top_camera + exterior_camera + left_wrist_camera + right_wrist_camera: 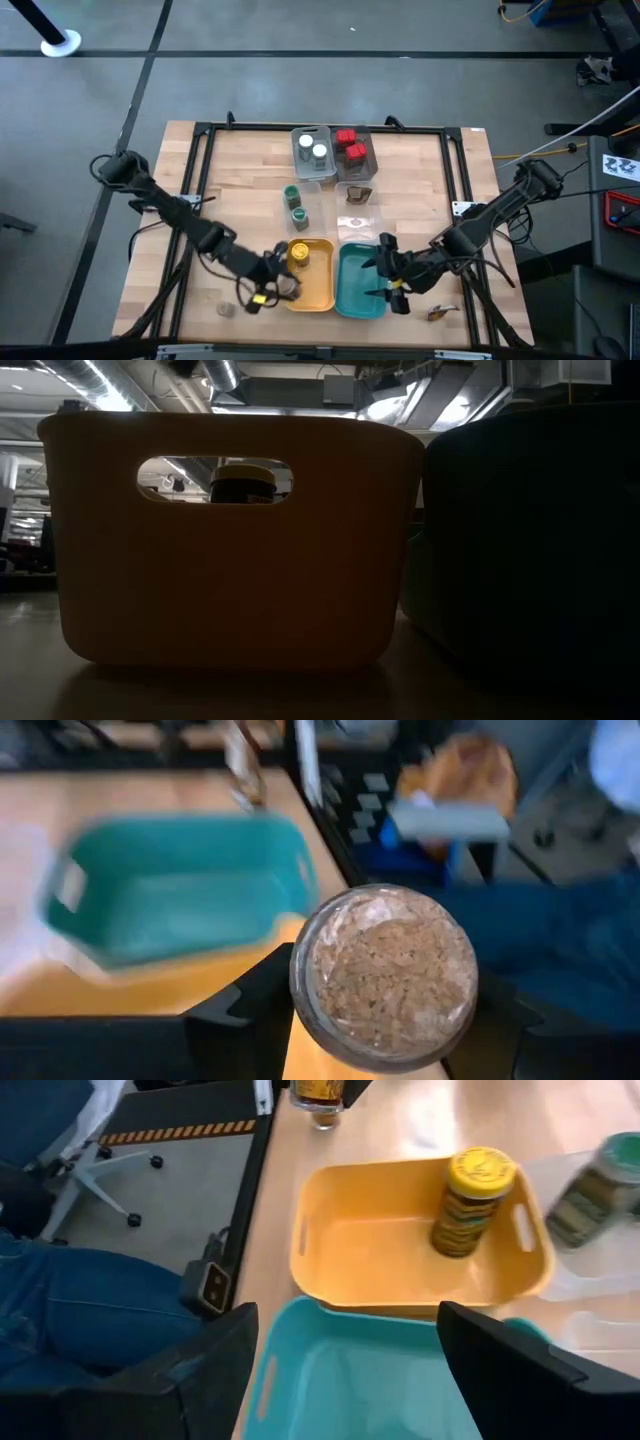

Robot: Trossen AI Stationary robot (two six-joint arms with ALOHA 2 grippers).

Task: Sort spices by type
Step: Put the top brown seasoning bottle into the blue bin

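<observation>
Left gripper [385, 1040]: pinches a round clear jar [384, 978] of tan flakes, at the table's 7 o'clock beside the yellow tray [315, 285].

Yellow tray: smooth plastic, rounded corners; holds one yellow-lidded jar [470, 1200].

Teal tray [352, 290]: same shape, empty.

Right gripper [345, 1370]: fingers spread over the teal tray, at 5 o'clock.

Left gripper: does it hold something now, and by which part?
Yes. The left gripper holds a small clear jar of brown flakes, its fingers pressing the jar's two opposite sides. The right gripper is open, holding nothing.
</observation>
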